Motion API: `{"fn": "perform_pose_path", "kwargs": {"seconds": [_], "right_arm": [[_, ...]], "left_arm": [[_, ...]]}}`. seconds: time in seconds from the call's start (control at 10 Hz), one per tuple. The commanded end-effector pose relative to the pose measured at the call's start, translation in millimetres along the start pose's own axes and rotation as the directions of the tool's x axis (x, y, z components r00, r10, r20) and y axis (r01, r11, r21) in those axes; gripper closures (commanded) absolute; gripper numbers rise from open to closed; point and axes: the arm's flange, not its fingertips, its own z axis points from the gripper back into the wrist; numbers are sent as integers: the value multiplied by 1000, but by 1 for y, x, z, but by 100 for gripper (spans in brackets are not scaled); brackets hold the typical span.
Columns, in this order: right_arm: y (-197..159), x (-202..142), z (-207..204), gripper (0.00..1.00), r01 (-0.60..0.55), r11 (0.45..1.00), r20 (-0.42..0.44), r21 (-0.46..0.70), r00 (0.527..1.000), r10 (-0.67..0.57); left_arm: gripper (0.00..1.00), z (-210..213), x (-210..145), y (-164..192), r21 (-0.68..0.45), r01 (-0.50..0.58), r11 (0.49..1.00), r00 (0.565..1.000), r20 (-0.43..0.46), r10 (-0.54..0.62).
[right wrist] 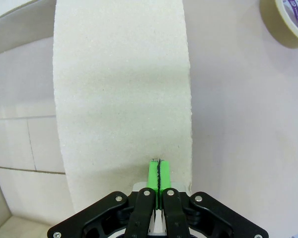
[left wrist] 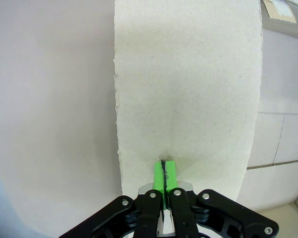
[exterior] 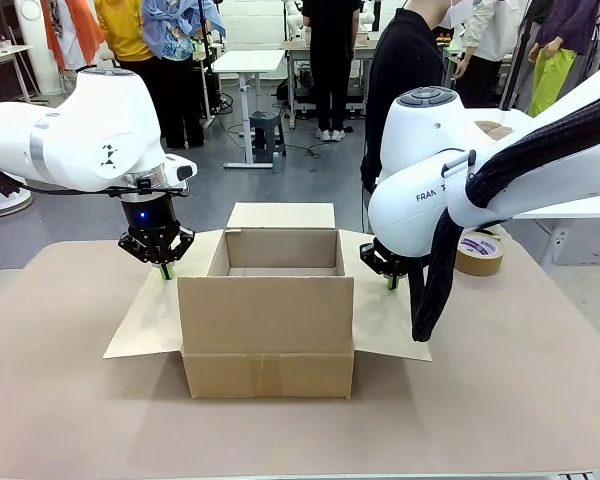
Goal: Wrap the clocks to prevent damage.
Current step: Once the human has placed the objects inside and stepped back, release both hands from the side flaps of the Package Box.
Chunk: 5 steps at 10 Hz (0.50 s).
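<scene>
I see the open box [exterior: 267, 320] at table [exterior: 500, 390] centre. My left gripper [exterior: 164, 270], clenched empty, rests its tips on the 9 o'clock flap [exterior: 152, 320] near the outer edge. The right gripper [exterior: 391, 283], also clenched, does the same on the 3 o'clock flap [exterior: 380, 315]. A tape roll [exterior: 479, 252] sits at 2 o'clock, with open table toward 6.

You have a plain brown cardboard box [exterior: 267, 330], a pinkish-beige table [exterior: 520, 390] and a tan tape roll [exterior: 479, 253] with purple-on-white print. The left gripper [exterior: 165, 270] and right gripper [exterior: 391, 283] are black with green pads [left wrist: 158, 176].
</scene>
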Motion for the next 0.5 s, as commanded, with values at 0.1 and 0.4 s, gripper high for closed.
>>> {"fn": "perform_pose_path", "kwargs": {"seconds": [0.1, 0.4], "right_arm": [[0, 0, 0, 99, 1, 1000, 0, 0, 1000, -1], [0, 0, 0, 99, 1, 1000, 0, 0, 1000, -1]], "left_arm": [[100, -1, 0, 0, 1, -6, 1000, 1000, -2, 6], [100, -1, 0, 0, 1, -6, 1000, 1000, -2, 6]]}}
